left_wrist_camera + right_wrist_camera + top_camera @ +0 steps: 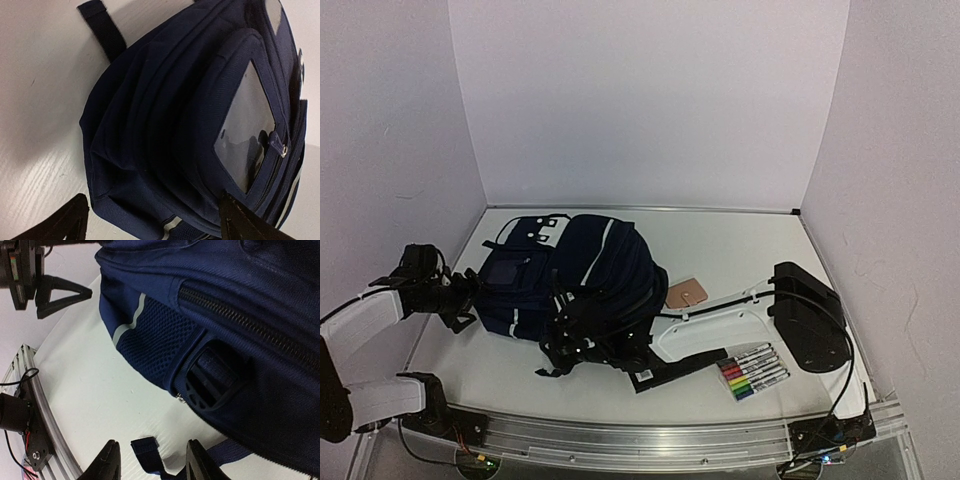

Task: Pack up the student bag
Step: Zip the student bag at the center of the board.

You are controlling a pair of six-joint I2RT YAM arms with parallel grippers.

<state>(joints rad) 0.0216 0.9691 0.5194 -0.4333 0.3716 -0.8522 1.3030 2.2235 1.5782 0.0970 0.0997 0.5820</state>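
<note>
While student bag (585, 290) lies lengthwise left-right (pocket (245, 130) leftward), left pincer (152, 202) gapes, right pincer (153, 446) seemingly half-open.

The markers (753, 371) lie on the table (740, 250), right of the student bag (590, 275).

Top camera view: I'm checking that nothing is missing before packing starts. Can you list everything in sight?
backpack: one, navy with white stripes, lying left of centre on the table
marker set: one, mixed colours, near edge, right of the backpack
flat piece: one, tan, just right of the backpack
table: one, white, walled on three sides
rail: one, silver, along the near edge
left tool: one, black, open, fingers either side of the backpack's end
right tool: one, black, open, at the backpack's near side, a strap end between its fingers
</note>
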